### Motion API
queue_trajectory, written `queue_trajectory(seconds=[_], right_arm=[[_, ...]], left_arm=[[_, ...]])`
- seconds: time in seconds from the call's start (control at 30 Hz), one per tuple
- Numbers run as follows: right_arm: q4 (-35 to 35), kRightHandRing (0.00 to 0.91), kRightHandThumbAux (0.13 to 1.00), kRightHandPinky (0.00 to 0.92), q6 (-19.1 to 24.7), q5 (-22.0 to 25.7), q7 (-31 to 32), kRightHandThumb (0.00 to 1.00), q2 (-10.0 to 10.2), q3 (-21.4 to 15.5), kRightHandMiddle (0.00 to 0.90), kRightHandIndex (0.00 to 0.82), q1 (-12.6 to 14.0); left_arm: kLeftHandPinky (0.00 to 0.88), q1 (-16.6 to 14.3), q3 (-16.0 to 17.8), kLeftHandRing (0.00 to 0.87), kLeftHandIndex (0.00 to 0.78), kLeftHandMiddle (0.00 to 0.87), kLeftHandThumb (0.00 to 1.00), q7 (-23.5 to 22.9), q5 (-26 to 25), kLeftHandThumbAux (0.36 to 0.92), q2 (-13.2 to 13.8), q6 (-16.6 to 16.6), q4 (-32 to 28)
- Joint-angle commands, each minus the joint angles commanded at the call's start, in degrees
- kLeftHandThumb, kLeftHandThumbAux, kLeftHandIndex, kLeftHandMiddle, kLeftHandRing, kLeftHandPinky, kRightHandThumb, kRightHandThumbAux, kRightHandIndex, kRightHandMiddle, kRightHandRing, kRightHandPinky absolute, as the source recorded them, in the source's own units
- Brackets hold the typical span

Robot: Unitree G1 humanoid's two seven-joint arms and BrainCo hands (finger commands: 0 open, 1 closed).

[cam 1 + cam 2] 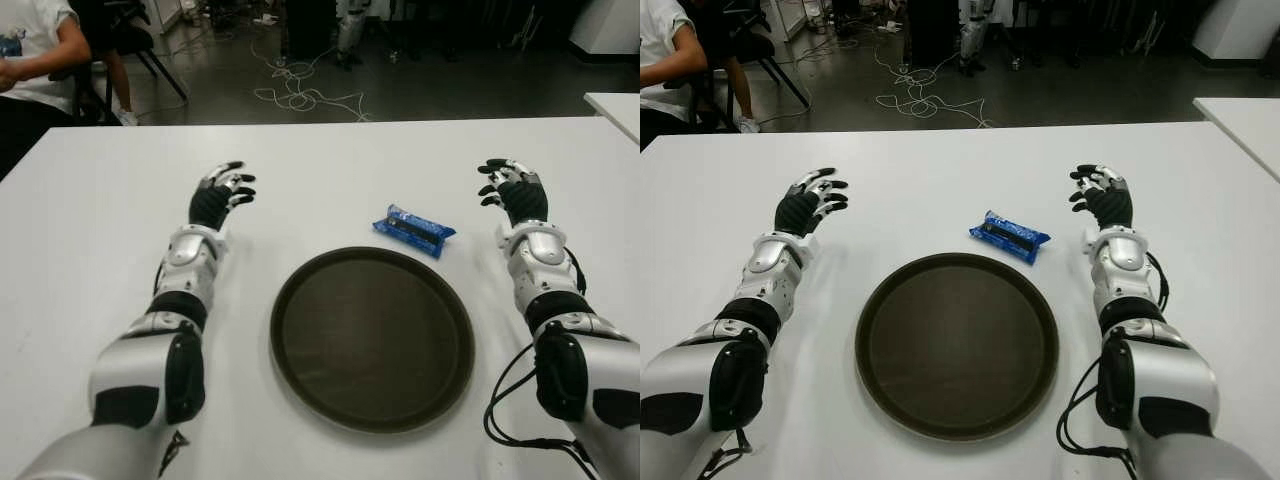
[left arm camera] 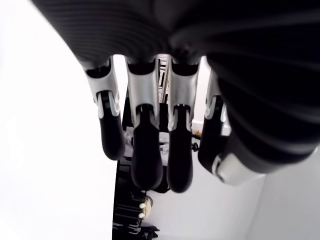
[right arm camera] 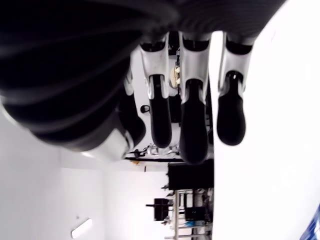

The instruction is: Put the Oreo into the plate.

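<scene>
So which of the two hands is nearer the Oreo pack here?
The right hand: the blue Oreo pack lies just to its inner side, beyond the plate. The left hand is open too, but well across the table.

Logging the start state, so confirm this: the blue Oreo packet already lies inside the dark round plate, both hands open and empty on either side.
Not quite. The Oreo packet lies on the white table, just beyond the plate rim on its far right side; the left eye view shows it. The rest stands: the left hand and right hand are open and empty.
</scene>
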Motion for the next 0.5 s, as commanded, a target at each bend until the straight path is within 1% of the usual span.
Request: queue_trajectory(seconds=[0.07,0.23,0.4,0.5], right_arm=[[0.07,0.552,0.720,0.541,0.26,-0.41,-0.21,0.680,-0.08,0.40,0.550,0.426,-0.05],[0.31,0.536,0.722,0.517,0.55,-1.29,-0.63,0.678,-0.08,1.10,0.540,0.424,-0.06],[0.68,0.524,0.722,0.511,0.87,-2.31,-0.96,0.676,-0.08,2.19,0.526,0.421,-0.09],[0.86,0.518,0.722,0.506,1.09,-2.78,-1.20,0.675,-0.07,2.66,0.516,0.419,-0.24]], left_arm=[[0.281,-0.21,0.18,0.246,0.128,0.221,0.366,0.77,-0.01,0.519,0.22,0.09,0.06],[0.251,-0.95,0.98,0.216,0.112,0.197,0.347,2.22,-0.32,0.525,0.94,0.58,0.60],[0.242,-1.89,1.35,0.209,0.109,0.190,0.320,4.15,-0.17,0.535,1.55,1.16,1.17],[0.240,-2.32,1.37,0.213,0.115,0.194,0.304,5.24,-0.02,0.530,1.66,1.30,1.31]])
